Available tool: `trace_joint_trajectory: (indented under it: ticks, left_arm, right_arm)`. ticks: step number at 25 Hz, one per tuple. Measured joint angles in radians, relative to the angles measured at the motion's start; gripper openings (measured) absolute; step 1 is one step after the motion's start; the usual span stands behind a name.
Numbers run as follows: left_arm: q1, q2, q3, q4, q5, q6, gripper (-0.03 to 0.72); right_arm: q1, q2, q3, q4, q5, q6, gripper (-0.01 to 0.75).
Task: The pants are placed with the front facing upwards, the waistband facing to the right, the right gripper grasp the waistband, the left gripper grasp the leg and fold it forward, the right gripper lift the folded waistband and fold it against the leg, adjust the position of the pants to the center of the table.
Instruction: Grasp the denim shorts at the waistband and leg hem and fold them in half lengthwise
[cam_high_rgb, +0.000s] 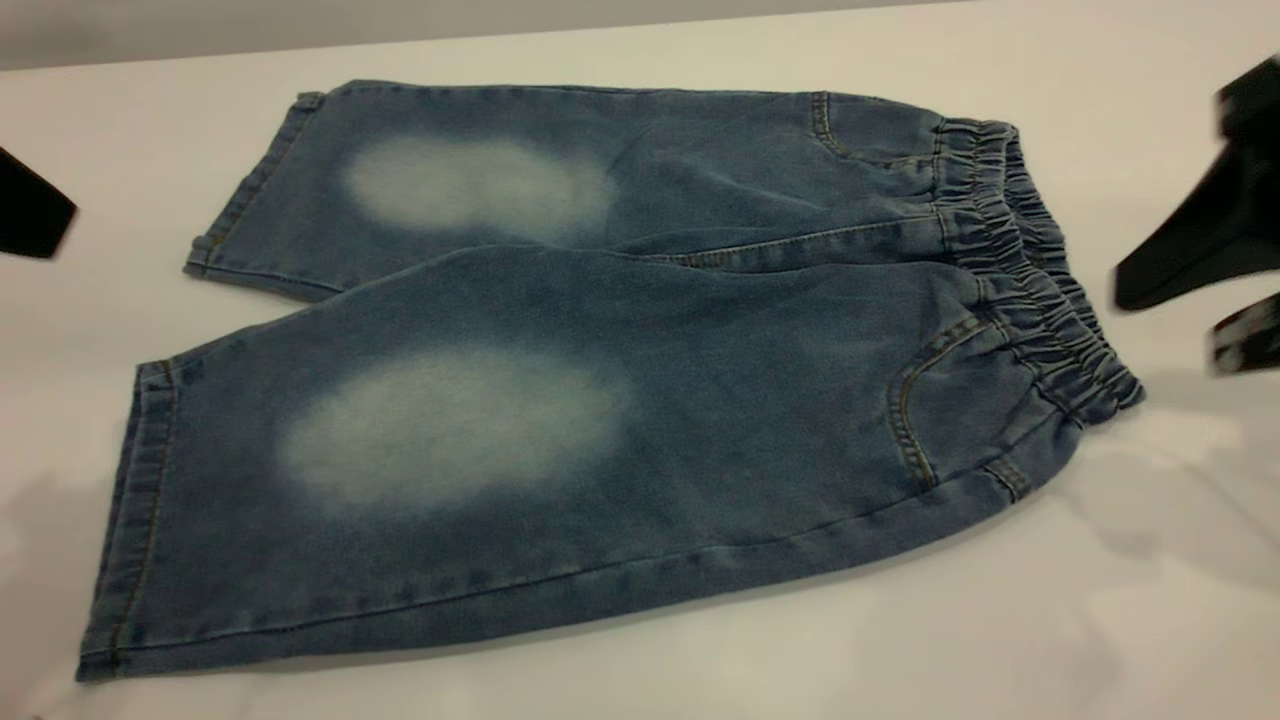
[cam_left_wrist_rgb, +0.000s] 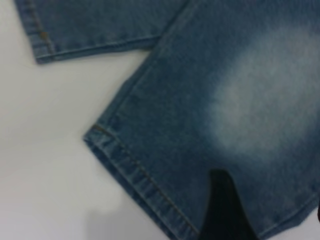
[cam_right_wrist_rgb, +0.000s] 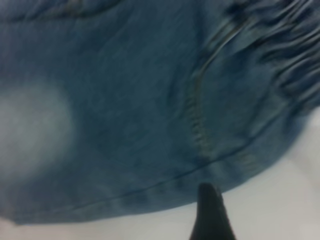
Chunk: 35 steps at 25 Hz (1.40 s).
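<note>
Denim pants (cam_high_rgb: 600, 380) lie flat and unfolded on the white surface (cam_high_rgb: 1100, 620) in the exterior view, near leg hem toward the camera, waistband (cam_high_rgb: 1030, 270) at the right; the left tool (cam_high_rgb: 30, 215) sits at the left edge, well apart from the hems, and the right tool (cam_high_rgb: 1200, 290) hovers just beside the waistband, part open. Left wrist view: one dark fingertip (cam_left_wrist_rgb: 225, 210) over the leg hem (cam_left_wrist_rgb: 140, 175), spread not visible. Right wrist view: one dark fingertip (cam_right_wrist_rgb: 210, 215) at the side seam (cam_right_wrist_rgb: 150, 187) near the pocket (cam_right_wrist_rgb: 200, 115), nothing held.
</note>
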Motion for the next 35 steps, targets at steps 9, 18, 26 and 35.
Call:
trace_joint_trajectory:
  ticks: [9,18,26,35]
  left_arm:
    - [-0.149,0.094,0.000,0.003,-0.125,0.016,0.393]
    - [-0.233,0.163,-0.001,0.003,-0.142,0.015,0.393]
    - [-0.244,0.169,-0.002,0.004,-0.142,0.013,0.393]
    - [-0.244,0.169,-0.002,0.004,-0.142,0.043,0.393]
  right_arm:
    - [0.000,0.302,0.000,0.389,0.107,-0.466,0.408]
    - [-0.046,0.370,-0.024,0.394,0.034,-0.579,0.408]
    - [-0.142,0.370,-0.067,0.392,0.050,-0.602,0.408]
    - [-0.199,0.377,-0.095,0.390,0.049,-0.629,0.408]
